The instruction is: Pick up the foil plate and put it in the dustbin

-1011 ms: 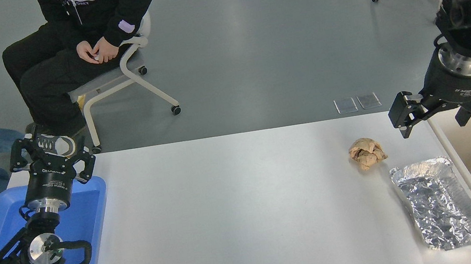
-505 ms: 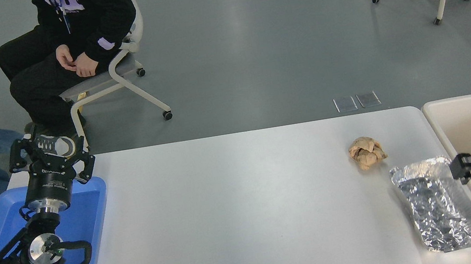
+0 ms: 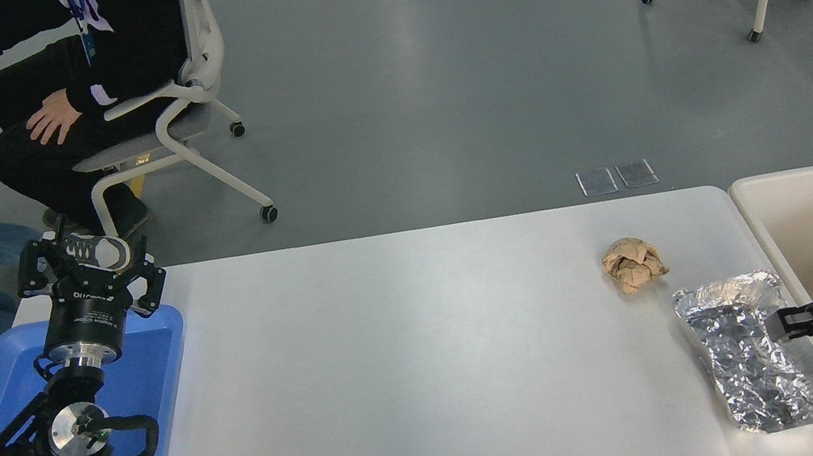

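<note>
At the lower left of the frame my left gripper (image 3: 89, 266) is parked over the blue plastic tray (image 3: 161, 430), fingers spread wide, holding nothing. A person (image 3: 73, 77) sits on a chair at the upper left, well away from the work.

Moving right across the white table (image 3: 412, 366), a crumpled brown paper ball (image 3: 633, 264) lies just up and left of the foil plate (image 3: 757, 352), apart from it. The foil plate rests on the table at the lower right, its long axis running from the upper left toward the lower right of the frame, one short end toward the paper ball, the other toward the bottom edge. Its right long rim runs alongside the dustbin (image 3: 776, 243) wall.

My right gripper (image 3: 785, 325) comes in low from the right edge, across the dustbin rim, its tip at the plate's right rim. I cannot tell whether its fingers are parted or pinched on the foil.

The risks, as I judge them: thin foil may crumple or slip from a shallow edge grip, and lifting from one long side could let the plate swing and catch on the dustbin rim.
</note>
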